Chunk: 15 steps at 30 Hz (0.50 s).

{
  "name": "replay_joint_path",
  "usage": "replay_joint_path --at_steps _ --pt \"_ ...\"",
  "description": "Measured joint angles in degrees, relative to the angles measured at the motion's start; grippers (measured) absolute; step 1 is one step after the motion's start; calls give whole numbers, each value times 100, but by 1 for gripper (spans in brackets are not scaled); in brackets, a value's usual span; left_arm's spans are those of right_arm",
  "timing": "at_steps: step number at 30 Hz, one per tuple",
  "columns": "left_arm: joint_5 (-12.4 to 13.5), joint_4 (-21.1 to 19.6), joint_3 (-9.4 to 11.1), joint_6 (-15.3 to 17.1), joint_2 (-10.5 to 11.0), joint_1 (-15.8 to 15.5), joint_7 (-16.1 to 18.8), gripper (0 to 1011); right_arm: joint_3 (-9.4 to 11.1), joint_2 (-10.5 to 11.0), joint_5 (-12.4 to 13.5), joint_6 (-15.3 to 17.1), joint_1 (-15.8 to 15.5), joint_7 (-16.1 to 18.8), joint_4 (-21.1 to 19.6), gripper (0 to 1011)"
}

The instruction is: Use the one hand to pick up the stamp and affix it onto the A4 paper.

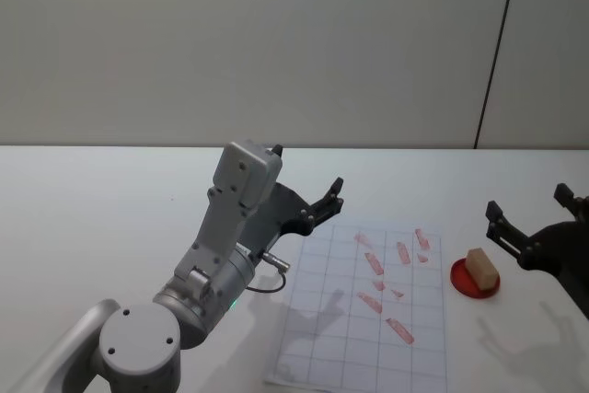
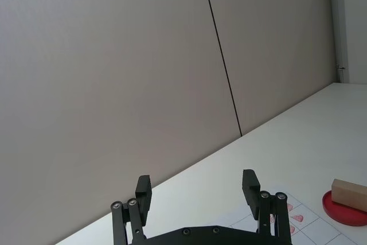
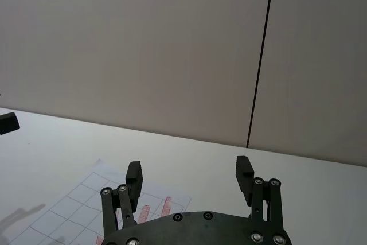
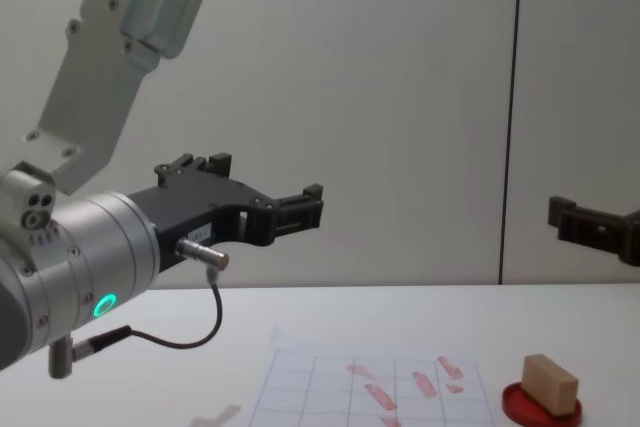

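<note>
A round red ink pad (image 1: pixel 467 285) sits on the white table (image 1: pixel 110 200). A grey wall (image 1: pixel 230 43) stands behind.

Tan stamp (image 1: pixel 481 268), seemingly tilted, on pad (image 1: pixel 457 276) beside paper (image 1: pixel 354 321).

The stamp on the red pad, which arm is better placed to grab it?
Right. The right gripper hangs open close to the stamp, which sits on the ink pad right of the A4 paper. The left gripper is raised at the paper's opposite side, farther away.
</note>
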Motion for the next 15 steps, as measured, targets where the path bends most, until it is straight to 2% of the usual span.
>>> replay_joint_path --at_steps 9,15 --pt "0 0 0 0 0 0 0 1002 6 -52 167 39 13 13 172 1001" --pt "0 0 0 0 0 0 0 1002 25 -118 459 211 73 69 433 1001"
